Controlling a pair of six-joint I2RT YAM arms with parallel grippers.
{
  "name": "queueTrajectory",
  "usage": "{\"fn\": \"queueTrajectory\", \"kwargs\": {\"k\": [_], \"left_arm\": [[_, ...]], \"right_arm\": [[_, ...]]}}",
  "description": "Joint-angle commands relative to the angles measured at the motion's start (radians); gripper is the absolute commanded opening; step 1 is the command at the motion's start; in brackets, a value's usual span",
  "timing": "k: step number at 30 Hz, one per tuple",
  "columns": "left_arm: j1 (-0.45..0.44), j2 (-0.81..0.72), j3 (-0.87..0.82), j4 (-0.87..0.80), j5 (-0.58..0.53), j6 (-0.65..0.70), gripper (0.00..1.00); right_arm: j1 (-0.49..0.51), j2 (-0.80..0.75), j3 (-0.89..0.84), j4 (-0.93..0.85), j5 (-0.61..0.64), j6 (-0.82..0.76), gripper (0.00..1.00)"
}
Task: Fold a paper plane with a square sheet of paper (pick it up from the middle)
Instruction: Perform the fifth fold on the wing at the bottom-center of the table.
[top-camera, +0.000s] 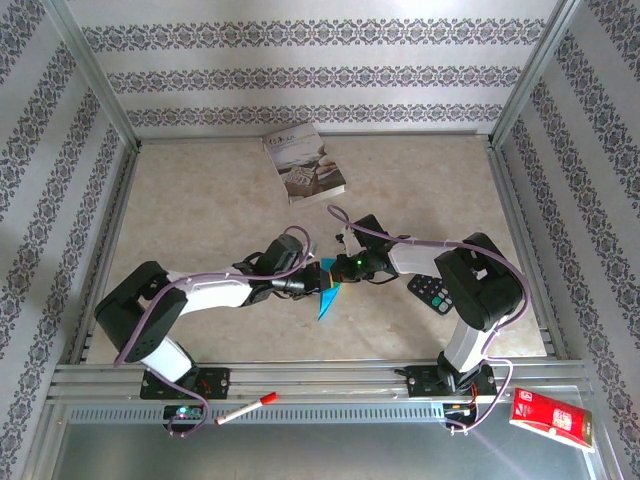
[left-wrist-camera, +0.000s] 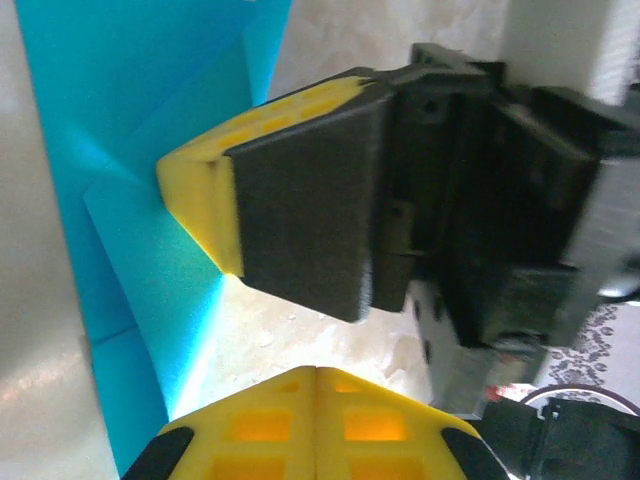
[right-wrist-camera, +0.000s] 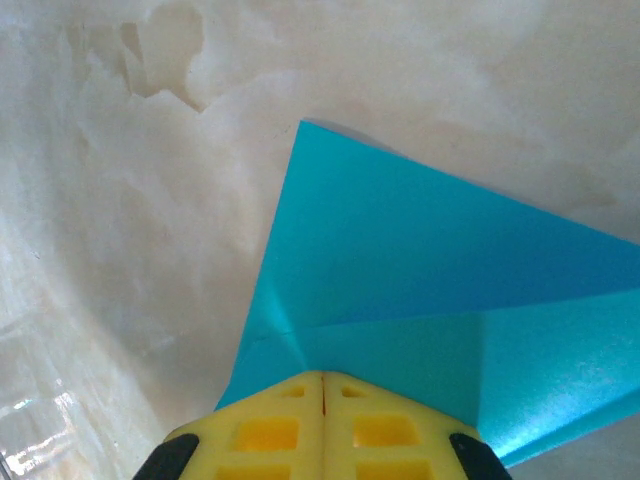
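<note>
Top external view: the sheet of paper (top-camera: 329, 298), teal-blue and already partly folded, is at the middle of the worktop (top-camera: 200, 220). It sits just under the place where the two arms meet, well apart from the book (top-camera: 305, 162) at the far side.

In the right wrist view the right jaws are pressed together on the sheet, at a place where several creases meet, and the paper spreads out from the yellow fingertips (right-wrist-camera: 270, 435). In the left wrist view the left jaws are also together, with the sheet just beside them. Whether an edge is pinched between them I cannot tell.

The risks, as I judge them:
- **Tearing or slipping:** The paper is thin and is held on a very small area. If the arms pull or twist in different directions, it may tear along a crease or slip out.
- **A crooked fold:** If the left jaws have no hold, the sheet on the table is held by one pinch only. It can then turn or bend, and the next fold would come out crooked.
- **Collision:** The two pairs of jaws are very near each other. A small error could make them collide or crush the flaps.
</note>
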Motion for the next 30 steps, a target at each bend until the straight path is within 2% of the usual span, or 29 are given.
{"fn": "queueTrajectory", "kwargs": {"k": [1,7,30], "left_arm": [[-0.006,0.060,0.037,0.017,0.017,0.042,0.06],[-0.002,0.112,0.036,0.027,0.014,0.047,0.05],[0.016,0.157,-0.017,0.005,0.003,0.080,0.04]], "right_arm": [[0.005,0.021,-0.027,-0.048,0.045,-0.013,0.04],[0.004,0.020,-0.025,-0.049,0.044,-0.011,0.04],[0.002,0.016,0.020,-0.060,0.001,-0.007,0.07]]}}
